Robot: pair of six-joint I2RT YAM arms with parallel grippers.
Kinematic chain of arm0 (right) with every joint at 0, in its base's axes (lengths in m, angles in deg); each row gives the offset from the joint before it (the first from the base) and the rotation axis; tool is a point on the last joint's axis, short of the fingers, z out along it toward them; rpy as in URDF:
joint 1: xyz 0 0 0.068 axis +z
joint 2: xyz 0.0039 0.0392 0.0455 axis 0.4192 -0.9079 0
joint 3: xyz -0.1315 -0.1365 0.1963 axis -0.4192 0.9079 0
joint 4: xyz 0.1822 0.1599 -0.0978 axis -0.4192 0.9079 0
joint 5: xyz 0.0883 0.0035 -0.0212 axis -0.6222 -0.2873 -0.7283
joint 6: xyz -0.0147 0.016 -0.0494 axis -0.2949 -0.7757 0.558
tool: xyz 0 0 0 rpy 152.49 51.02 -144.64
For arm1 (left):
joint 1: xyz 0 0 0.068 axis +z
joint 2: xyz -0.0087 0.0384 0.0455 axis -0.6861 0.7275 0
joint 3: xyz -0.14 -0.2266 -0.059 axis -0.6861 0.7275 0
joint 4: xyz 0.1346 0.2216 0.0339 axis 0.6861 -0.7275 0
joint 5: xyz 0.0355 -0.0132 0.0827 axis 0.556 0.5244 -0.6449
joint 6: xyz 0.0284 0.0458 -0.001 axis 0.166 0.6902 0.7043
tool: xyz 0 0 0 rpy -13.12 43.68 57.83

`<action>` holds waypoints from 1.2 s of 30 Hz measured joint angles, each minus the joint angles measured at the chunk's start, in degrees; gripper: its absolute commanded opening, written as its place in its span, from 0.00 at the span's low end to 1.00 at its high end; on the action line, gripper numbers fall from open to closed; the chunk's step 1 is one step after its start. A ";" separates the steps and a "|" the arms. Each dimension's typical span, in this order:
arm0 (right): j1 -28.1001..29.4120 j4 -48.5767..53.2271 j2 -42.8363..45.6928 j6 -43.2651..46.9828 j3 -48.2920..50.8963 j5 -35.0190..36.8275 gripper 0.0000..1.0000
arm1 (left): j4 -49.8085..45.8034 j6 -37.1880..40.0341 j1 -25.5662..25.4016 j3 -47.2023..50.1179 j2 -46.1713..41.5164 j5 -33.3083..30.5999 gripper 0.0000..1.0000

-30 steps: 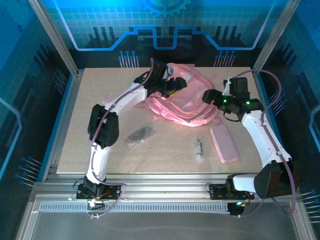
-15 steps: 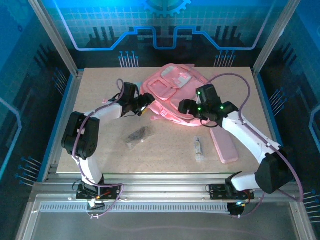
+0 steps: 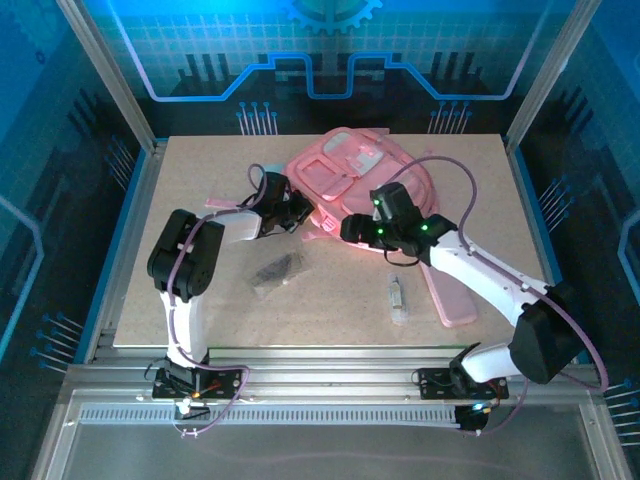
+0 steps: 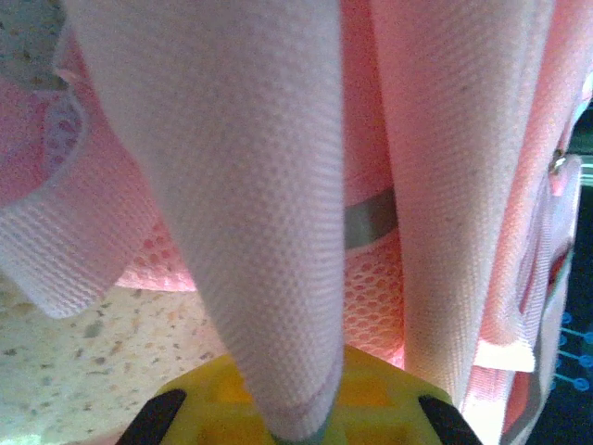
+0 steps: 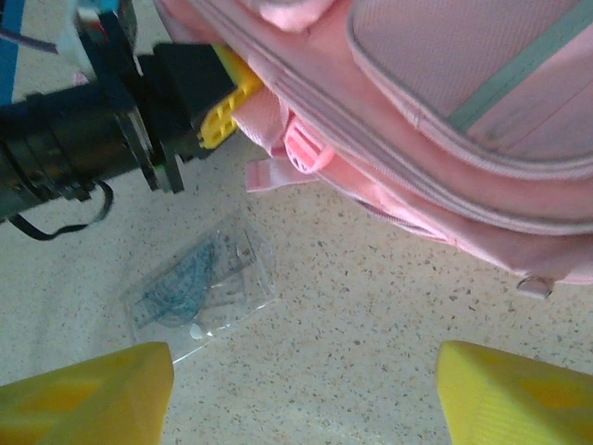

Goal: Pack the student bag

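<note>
Pink strap of the student bag is pinched in your left gripper, right gripper spread; tugging may slip it.

No words, numbers, brand names or labels can be read in any view. The whitish patch on the student bag is too small to show any print. The only sign-like mark is a blue gear outline with circuit-style lines on the back wall panel.
</note>
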 measured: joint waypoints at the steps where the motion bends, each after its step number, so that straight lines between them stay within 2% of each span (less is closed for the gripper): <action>1: 0.24 -0.31 -0.02 0.09 0.96 -0.11 0.68 | 0.00 -0.50 -0.15 0.04 -0.28 -0.15 0.00; 6: 3.21 -1.79 -2.05 -0.04 2.97 -0.37 0.59 | -0.52 -5.01 -1.42 1.03 -4.63 -1.97 0.00; 12: 7.10 -8.11 -11.54 -1.11 2.01 0.72 0.53 | -1.25 -10.54 -3.69 1.22 -9.86 -3.26 0.00; 18: 9.27 -12.66 -21.20 -1.55 -2.43 10.27 0.54 | -1.46 -14.43 -4.70 2.47 -10.69 -4.52 0.00; 22: 10.08 -12.74 -25.79 -1.03 -8.87 18.05 0.54 | -1.44 -15.45 -4.79 3.69 -10.75 -4.59 0.00; 29: 10.49 -12.76 -29.68 -0.44 -13.66 28.28 0.47 | -0.59 -16.41 -4.83 4.07 -11.56 -4.94 0.00; 36: 10.99 -10.64 -32.02 -2.03 -15.87 33.59 0.50 | -0.61 -17.59 -4.94 4.07 -11.80 -4.94 0.00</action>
